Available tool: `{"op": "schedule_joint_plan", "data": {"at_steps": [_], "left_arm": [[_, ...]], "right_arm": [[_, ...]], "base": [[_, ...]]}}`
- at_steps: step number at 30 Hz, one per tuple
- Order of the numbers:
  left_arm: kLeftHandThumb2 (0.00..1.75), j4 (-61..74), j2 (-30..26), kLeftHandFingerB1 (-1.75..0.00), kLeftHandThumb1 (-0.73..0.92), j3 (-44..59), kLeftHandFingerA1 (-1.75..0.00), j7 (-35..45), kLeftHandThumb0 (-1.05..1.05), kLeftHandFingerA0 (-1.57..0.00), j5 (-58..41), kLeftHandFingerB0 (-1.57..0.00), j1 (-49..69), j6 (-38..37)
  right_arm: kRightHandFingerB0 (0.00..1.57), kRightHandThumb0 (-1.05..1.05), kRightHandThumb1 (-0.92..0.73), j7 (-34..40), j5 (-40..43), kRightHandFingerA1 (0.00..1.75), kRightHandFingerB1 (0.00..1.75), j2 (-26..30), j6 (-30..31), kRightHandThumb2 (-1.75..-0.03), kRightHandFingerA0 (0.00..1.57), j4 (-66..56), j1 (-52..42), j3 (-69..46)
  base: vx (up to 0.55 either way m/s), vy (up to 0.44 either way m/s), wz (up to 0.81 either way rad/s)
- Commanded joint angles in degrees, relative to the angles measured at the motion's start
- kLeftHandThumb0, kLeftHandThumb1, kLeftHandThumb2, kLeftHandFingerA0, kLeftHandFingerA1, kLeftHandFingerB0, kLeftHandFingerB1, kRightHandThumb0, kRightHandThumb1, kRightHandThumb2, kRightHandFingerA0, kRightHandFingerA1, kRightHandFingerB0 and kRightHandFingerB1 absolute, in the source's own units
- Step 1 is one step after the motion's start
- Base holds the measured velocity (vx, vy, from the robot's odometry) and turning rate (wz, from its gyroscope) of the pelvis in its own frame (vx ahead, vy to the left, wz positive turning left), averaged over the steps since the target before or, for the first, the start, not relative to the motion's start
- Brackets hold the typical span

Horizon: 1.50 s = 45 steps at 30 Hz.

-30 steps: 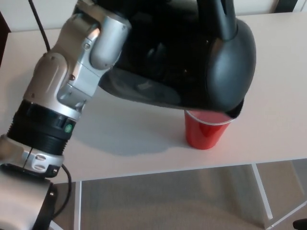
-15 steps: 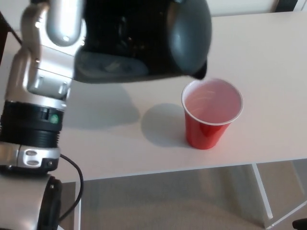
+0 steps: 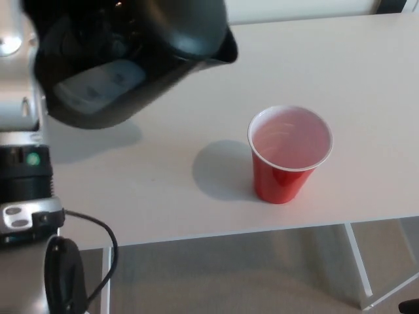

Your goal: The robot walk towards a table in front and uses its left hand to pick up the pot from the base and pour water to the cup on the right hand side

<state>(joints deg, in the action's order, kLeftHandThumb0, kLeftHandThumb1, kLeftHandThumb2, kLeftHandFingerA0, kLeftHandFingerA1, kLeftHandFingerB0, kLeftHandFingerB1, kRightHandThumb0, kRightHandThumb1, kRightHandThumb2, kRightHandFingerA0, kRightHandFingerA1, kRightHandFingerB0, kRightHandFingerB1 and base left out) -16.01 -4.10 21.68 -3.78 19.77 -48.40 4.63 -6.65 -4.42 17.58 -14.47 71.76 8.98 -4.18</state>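
Observation:
The black pot (image 3: 131,52) hangs in the air at the upper left, tilted, with its spout (image 3: 227,49) pointing right and the pale patch on its side facing me. My left arm (image 3: 23,163) rises along the left edge and carries the pot. The left hand is mostly hidden behind the pot's body. A red cup (image 3: 290,154) with a white inside stands upright on the white table (image 3: 373,85), to the right of and below the spout and well apart from it. I cannot make out what is inside the cup. A black tip of the right hand shows at the bottom right corner.
The table's front edge runs across the lower part of the view, with grey floor and a white table leg (image 3: 358,261) below it. A black cable (image 3: 98,226) loops off my left arm at the bottom left.
The pot has swung left and up, away from the cup, and the spout no longer covers the cup's rim. The cup has stayed in place.

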Motion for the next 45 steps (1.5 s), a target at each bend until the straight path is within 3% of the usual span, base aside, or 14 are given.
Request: {"op": "schedule_joint_plan", "data": {"at_steps": [1,12,15,17,28,29,34,36,38,39,40,41,42,45], "left_arm": [[0.83,-0.5,2.7,-1.23,0.70,14.3,-1.73,5.1,-0.06,-0.85,-23.2,-0.68,6.8,19.9],[0.84,-2.2,6.7,-1.19,0.68,13.8,-1.70,7.6,-0.07,-0.86,-23.2,-0.72,15.9,17.5],[0.85,-1.9,6.4,-1.11,0.62,13.0,-1.60,6.7,-0.08,-1.05,-23.2,-0.82,15.9,18.1],[0.86,-2.1,6.2,-1.16,0.66,12.8,-1.67,6.3,-0.07,-0.88,-23.7,-0.74,15.8,18.2],[0.83,-0.4,5.9,-1.15,0.63,8.5,-1.55,4.7,-0.11,-1.00,-26.6,-0.84,16.4,17.0],[0.85,0.2,5.9,-1.17,0.65,7.8,-1.56,4.8,-0.11,-0.94,-26.5,-0.78,17.0,17.0],[0.84,2.8,6.3,-1.13,0.68,5.0,-1.58,3.9,-0.09,-0.93,-26.9,-0.78,18.1,17.3],[0.74,3.3,6.3,-0.88,0.73,3.9,-1.42,3.6,-0.15,-1.01,-27.2,-0.85,17.5,16.6],[0.74,3.4,6.2,-0.88,0.73,3.5,-1.42,3.3,-0.15,-1.01,-27.5,-0.85,17.3,16.5],[0.62,3.8,5.4,-0.47,0.73,1.1,-0.96,3.1,-0.27,-1.16,-25.1,-0.75,17.5,15.3],[0.58,5.2,4.4,-0.32,0.59,-1.0,-0.43,4.3,-0.39,-0.69,-24.0,-0.35,18.0,15.5],[0.58,6.7,3.6,-0.32,0.59,-2.5,-0.43,5.9,-0.39,-0.69,-24.1,-0.35,18.5,16.4],[0.70,7.7,2.8,-0.35,0.47,-3.7,-0.42,7.5,-0.50,-0.27,-24.7,-0.11,19.1,16.6],[0.61,9.8,0.9,-0.23,0.52,-7.2,-0.32,10.4,-0.52,-0.13,-25.1,-0.09,20.7,15.8]], "right_arm": [[0.66,-0.62,-0.34,0.4,-0.5,0.85,0.72,0.5,-0.7,-0.80,0.99,0.7,-3.9,0.3],[0.67,-0.61,-0.30,0.1,0.3,0.88,0.76,0.1,-0.7,-0.82,0.95,0.3,-5.1,-0.1],[0.65,-0.61,-0.33,0.1,-0.2,0.86,0.73,0.2,-0.8,-0.78,0.97,0.1,-3.9,0.3],[0.65,-0.62,-0.32,0.0,0.0,0.87,0.74,0.1,-0.6,-0.80,0.98,0.1,-3.4,0.2],[0.66,-0.60,-0.36,0.2,-0.9,0.84,0.71,0.8,-0.1,-0.79,0.98,0.4,-1.9,1.4],[0.64,-0.63,-0.27,0.4,-1.0,0.88,0.75,0.7,0.0,-0.93,0.93,0.4,-2.1,1.5],[0.63,-0.62,-0.36,0.6,-1.1,0.84,0.71,0.6,0.3,-0.81,0.95,0.5,-2.3,1.7],[0.66,-0.63,-0.36,0.8,-1.3,0.84,0.73,0.7,0.1,-0.81,0.98,0.4,-1.8,1.9],[0.66,-0.63,-0.36,0.9,-1.5,0.84,0.73,0.8,0.2,-0.81,0.98,0.5,-1.5,2.0],[0.65,-0.62,-0.36,0.9,-1.7,0.84,0.72,0.8,0.2,-0.81,0.98,0.5,-1.1,2.1],[0.65,-0.63,-0.34,0.8,-1.6,0.86,0.73,0.7,0.4,-0.81,0.96,0.7,-0.8,2.0],[0.65,-0.63,-0.34,0.7,-1.4,0.86,0.73,0.6,0.5,-0.81,0.96,0.8,-0.5,1.9],[0.66,-0.62,-0.35,0.6,-1.4,0.86,0.74,0.5,0.4,-0.80,0.97,0.9,-0.5,1.8],[0.65,-0.60,-0.35,0.2,-1.1,0.87,0.74,0.3,0.1,-0.79,0.96,1.2,-0.7,1.5]], "base": [[0.00,0.000,0.00],[0.00,0.000,0.00],[0.00,0.000,0.00],[0.00,0.000,0.00],[0.00,0.000,0.00],[0.00,0.000,0.00],[0.00,0.000,0.00],[0.00,0.000,0.00],[0.00,0.000,0.00],[0.00,0.000,0.00],[0.00,0.000,0.00],[0.00,0.000,0.00],[0.00,0.000,0.00],[0.00,0.000,0.00]]}}
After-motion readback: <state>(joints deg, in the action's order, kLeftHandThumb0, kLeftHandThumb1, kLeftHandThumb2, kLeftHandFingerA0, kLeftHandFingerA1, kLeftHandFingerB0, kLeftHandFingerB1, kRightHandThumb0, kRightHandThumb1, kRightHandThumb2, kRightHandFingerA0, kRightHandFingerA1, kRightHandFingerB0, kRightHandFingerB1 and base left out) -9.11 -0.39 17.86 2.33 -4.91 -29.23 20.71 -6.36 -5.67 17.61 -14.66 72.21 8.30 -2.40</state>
